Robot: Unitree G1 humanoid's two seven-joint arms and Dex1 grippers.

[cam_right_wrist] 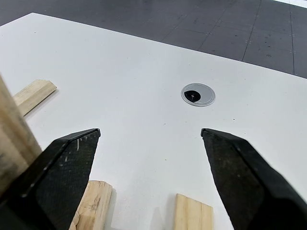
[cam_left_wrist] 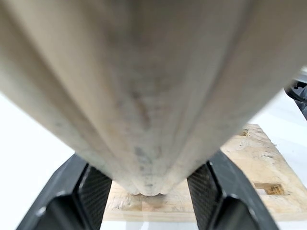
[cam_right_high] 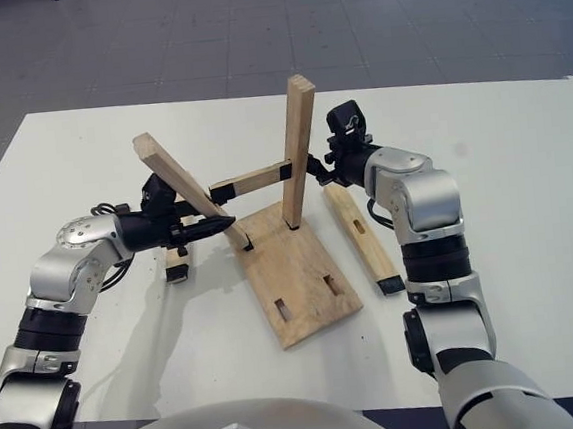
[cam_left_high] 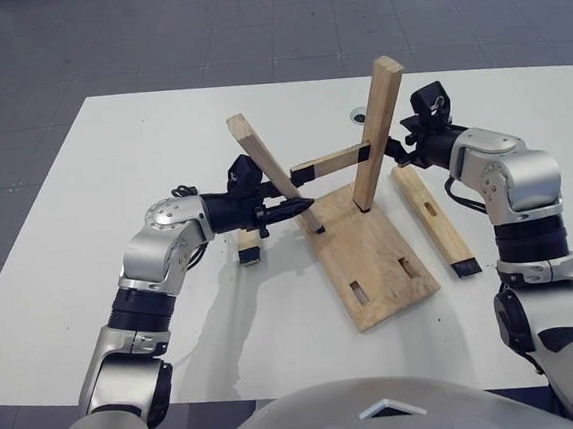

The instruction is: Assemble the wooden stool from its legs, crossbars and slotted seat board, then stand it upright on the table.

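Nearest me the seat board (cam_left_high: 376,267) lies flat on the table (cam_left_high: 142,167), its near slots (cam_left_high: 358,290) unfilled. My left gripper (cam_left_high: 291,208) is clamped low on the leaning leg (cam_left_high: 259,155), I judge to steady its foot in a far slot while the crossbar (cam_left_high: 330,160) bridges to the upright leg (cam_left_high: 378,116). Beyond, my right gripper (cam_right_wrist: 149,136) gapes wide and empty just beside that leg, ready to brace it
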